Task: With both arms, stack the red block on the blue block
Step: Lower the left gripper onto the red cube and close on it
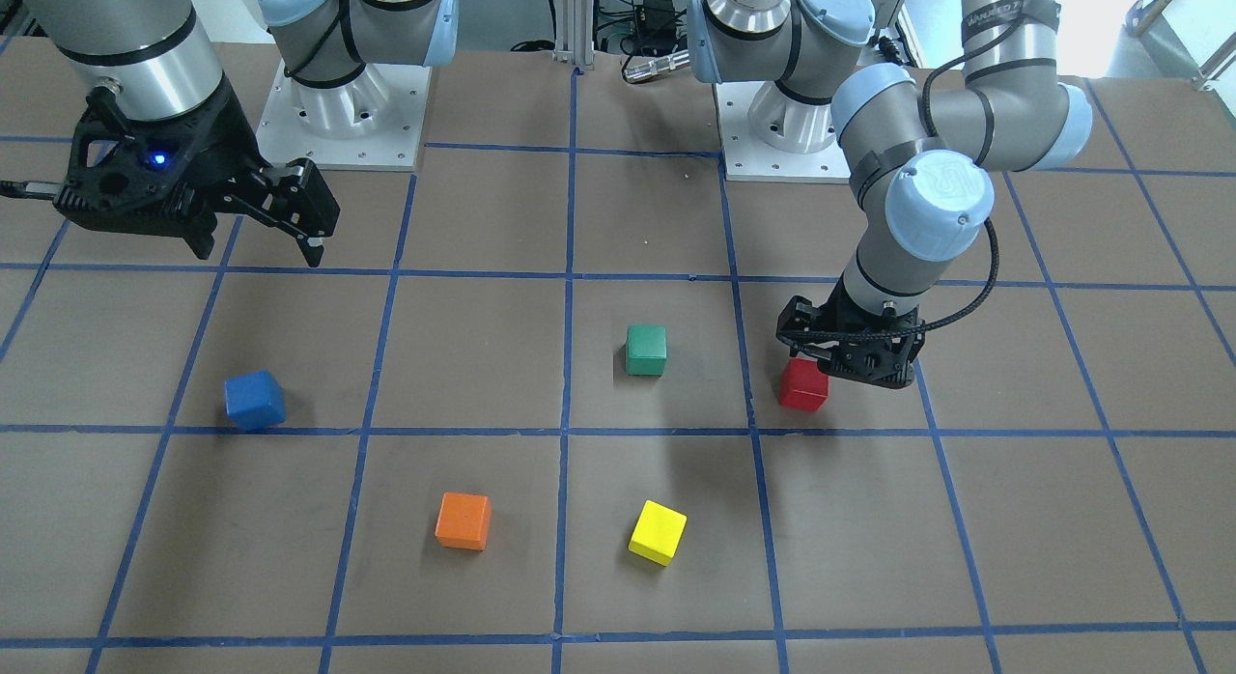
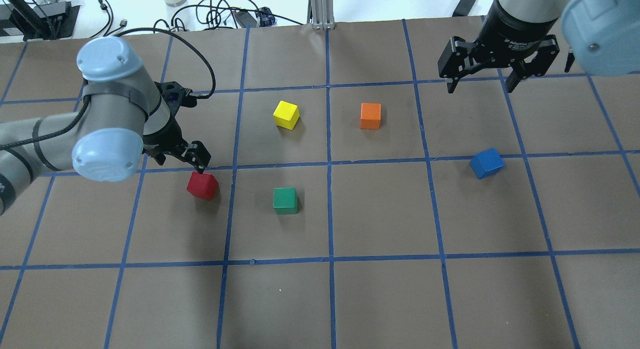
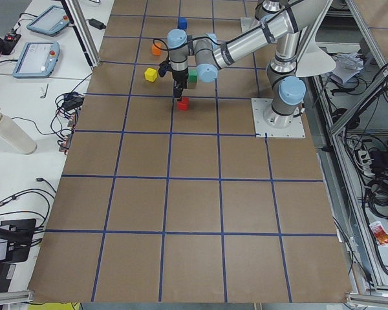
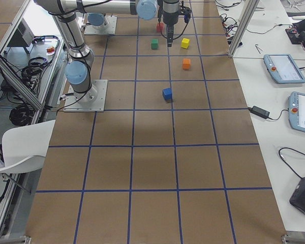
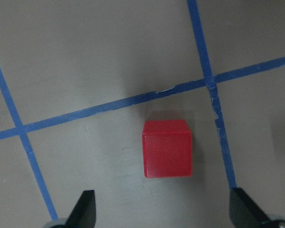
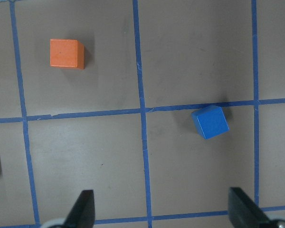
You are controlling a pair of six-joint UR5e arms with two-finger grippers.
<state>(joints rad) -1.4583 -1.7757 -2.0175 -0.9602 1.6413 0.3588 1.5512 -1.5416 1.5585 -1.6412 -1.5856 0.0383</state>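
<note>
The red block [image 2: 202, 185] sits on the brown table on the robot's left side; it also shows in the front view [image 1: 803, 384]. My left gripper [image 2: 182, 159] is open and empty, low over the table and right beside the block. In the left wrist view the red block [image 5: 167, 148] lies just ahead of the open fingertips [image 5: 85, 209]. The blue block [image 2: 486, 163] sits on the right side, turned slightly askew. My right gripper [image 2: 481, 86] is open and empty, held high.
A green cube [image 2: 285, 200] sits to the right of the red block. A yellow cube [image 2: 286, 114] and an orange cube [image 2: 370, 116] sit farther out, mid-table. Blue tape lines grid the table. The arm bases [image 1: 343, 114] stand at the robot's edge.
</note>
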